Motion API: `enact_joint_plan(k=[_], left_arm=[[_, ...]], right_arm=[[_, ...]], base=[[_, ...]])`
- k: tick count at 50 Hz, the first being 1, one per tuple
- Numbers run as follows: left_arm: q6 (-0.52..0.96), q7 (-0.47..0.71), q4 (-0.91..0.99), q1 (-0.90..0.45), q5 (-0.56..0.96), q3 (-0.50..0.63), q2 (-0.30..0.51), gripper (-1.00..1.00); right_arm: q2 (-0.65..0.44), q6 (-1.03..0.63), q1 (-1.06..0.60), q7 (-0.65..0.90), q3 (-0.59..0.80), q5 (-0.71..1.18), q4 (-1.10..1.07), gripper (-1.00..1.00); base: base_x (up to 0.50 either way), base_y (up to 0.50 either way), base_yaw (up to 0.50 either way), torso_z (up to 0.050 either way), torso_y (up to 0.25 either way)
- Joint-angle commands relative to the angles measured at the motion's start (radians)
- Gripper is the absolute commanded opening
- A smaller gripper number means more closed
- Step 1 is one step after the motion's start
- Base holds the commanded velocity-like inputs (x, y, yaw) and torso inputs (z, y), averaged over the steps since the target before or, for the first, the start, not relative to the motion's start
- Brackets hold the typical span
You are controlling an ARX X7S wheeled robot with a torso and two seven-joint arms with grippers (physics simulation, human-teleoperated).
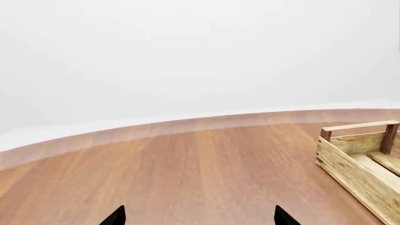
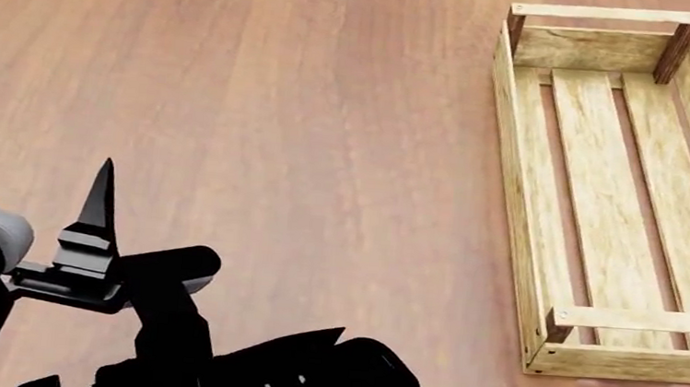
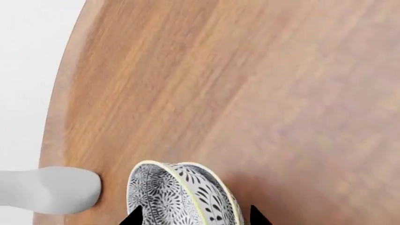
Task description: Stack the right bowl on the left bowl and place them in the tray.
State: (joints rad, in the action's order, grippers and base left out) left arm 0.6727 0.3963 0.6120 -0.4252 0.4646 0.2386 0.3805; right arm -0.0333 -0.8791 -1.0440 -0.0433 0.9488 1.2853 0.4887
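Your tray (image 2: 610, 191) sits empty; right end effector (image 3: 194, 216) clamps stacked bowls (image 3: 181, 194) near the table (image 3: 250, 93) edge; left end effector (image 2: 32, 178) spread apart.

Tray (image 2: 610, 191): light-wood crate, slatted bottom, low plank sides, darker corner posts, sitting flat and holding nothing on the brown wooden table (image 2: 299, 153). Two bowls (image 3: 181, 197), black-and-white floral pattern with yellow rims, are showing nested one inside the other near the table's curved edge; whether they are touching it is unclear.
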Motion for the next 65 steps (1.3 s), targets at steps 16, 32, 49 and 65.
enact_joint_plan(k=[16, 32, 49, 65], left_arm=[[0.004, 0.011, 0.014, -0.001, -0.013, 0.030, 0.010, 1.00], [-0.016, 0.008, 0.017, 0.006, 0.001, 0.022, 0.008, 1.00], [-0.039, 0.005, 0.021, 0.011, 0.007, 0.016, 0.012, 1.00], [-0.044, 0.008, 0.024, 0.014, 0.012, 0.015, 0.015, 1.00]], right_arm=[[-0.015, 0.021, -0.006, -0.023, 0.039, 0.024, 0.000, 1.00], [-0.020, 0.025, -0.003, -0.043, 0.065, 0.029, 0.000, 1.00], [-0.029, 0.043, -0.001, -0.044, 0.075, 0.034, -0.008, -1.00], [-0.029, 0.055, -0.003, -0.040, 0.075, 0.047, -0.001, -1.00]], base=[[0.00, 0.00, 0.00, 0.000, -0.074], [0.00, 0.00, 0.00, 0.000, -0.247], [0.00, 0.00, 0.00, 0.000, 0.000], [0.00, 0.00, 0.00, 0.000, 0.000]])
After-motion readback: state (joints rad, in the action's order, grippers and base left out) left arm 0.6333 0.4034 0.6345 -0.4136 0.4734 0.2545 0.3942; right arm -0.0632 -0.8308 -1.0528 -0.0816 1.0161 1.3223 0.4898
